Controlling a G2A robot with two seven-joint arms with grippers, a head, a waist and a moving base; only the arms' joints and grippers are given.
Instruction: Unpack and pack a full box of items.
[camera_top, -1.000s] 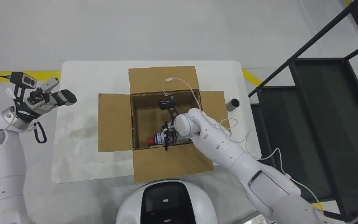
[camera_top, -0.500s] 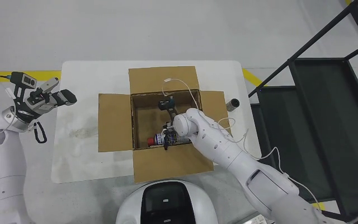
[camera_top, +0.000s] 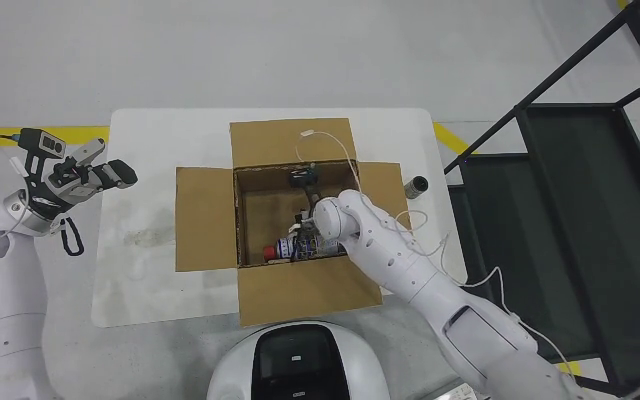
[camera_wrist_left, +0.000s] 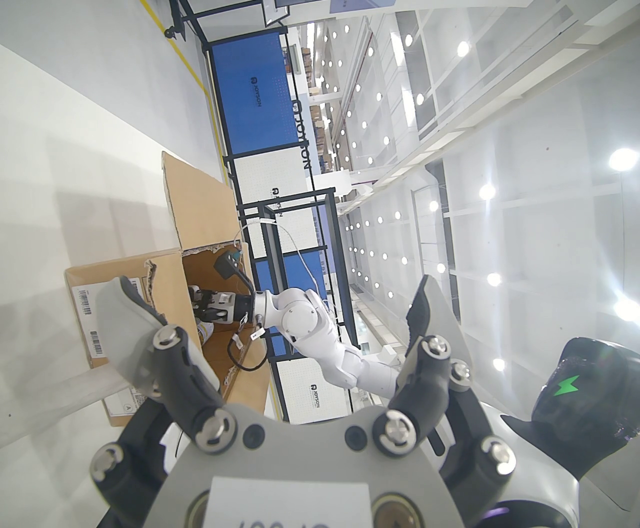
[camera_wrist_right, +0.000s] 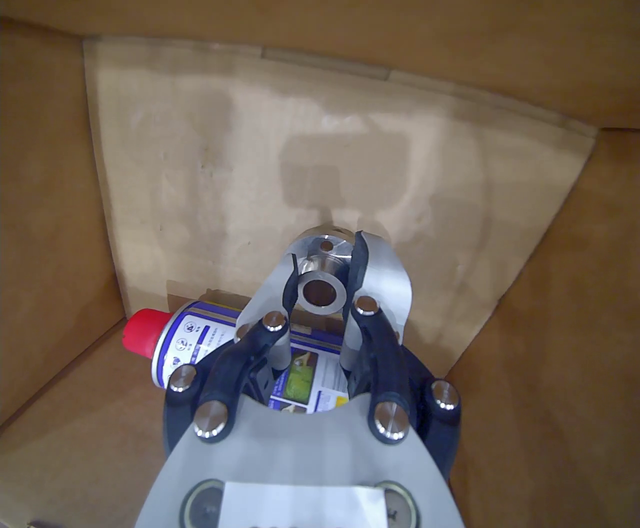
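Observation:
An open cardboard box (camera_top: 205, 220) sits mid-table. My right gripper (camera_top: 303, 240) is down inside it, near the front wall. In the right wrist view this gripper (camera_wrist_right: 322, 280) is shut on a silver metal fitting (camera_wrist_right: 320, 292) with a round bore, held just above the box floor (camera_wrist_right: 250, 165). Under it a blue spray can (camera_wrist_right: 200, 330) with a red cap (camera_wrist_right: 144, 332) lies on its side; its cap (camera_top: 269, 250) also appears from above. My left gripper (camera_top: 100, 175) hovers off the table's left edge, open and empty, fingers (camera_wrist_left: 125, 310) wide apart.
A small dark cylinder (camera_top: 415, 185) stands on the white table (camera_top: 150, 270) right of the box. A black metal stair frame (camera_top: 560, 200) stands beyond the table's right side. A white cable (camera_top: 325, 145) drapes over the far flap.
My right gripper has shifted slightly toward the far right inside the box, now shut on the fitting. The left arm has not moved.

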